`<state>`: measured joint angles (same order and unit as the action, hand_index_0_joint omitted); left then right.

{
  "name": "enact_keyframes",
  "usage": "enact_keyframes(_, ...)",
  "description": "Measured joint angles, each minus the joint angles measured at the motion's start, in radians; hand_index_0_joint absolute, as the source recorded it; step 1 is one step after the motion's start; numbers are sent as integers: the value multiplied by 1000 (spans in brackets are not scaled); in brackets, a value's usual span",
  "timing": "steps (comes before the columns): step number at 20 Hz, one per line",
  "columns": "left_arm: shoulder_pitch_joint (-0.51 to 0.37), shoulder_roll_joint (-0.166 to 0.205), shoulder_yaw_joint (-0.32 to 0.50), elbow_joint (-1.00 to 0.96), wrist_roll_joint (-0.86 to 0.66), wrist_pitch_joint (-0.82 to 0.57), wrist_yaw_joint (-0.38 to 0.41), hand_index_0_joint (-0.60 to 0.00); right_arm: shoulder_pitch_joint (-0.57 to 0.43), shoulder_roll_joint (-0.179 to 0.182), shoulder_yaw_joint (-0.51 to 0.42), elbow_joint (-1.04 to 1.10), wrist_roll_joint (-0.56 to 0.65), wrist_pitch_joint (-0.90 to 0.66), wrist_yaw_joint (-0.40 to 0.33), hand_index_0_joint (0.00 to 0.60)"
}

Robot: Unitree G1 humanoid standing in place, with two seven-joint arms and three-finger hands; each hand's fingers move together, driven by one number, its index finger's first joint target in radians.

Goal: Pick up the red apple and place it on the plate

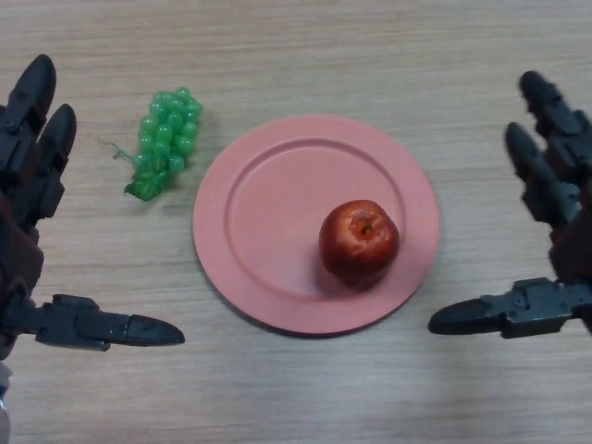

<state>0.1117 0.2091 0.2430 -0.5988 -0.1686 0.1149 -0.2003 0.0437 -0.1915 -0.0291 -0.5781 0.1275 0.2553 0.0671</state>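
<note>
The red apple point(359, 240) sits upright on the right half of the pink plate point(259, 213), which lies in the middle of the wooden table. My left hand point(28, 185) is at the left edge, open, fingers straight, thumb pointing toward the plate, holding nothing. My right hand point(555, 194) is at the right edge, open, thumb pointing left toward the plate's rim, a short gap away from the plate. Neither hand touches the apple.
A bunch of green grapes point(165, 141) lies on the table just left of the plate, between it and my left hand.
</note>
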Motion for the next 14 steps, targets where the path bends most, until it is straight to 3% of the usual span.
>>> enact_keyframes(14, -20, 5, 1, -7, 8, 1, 0, 0, 8, 0, 42, -70, -9, 0, -2, 0)
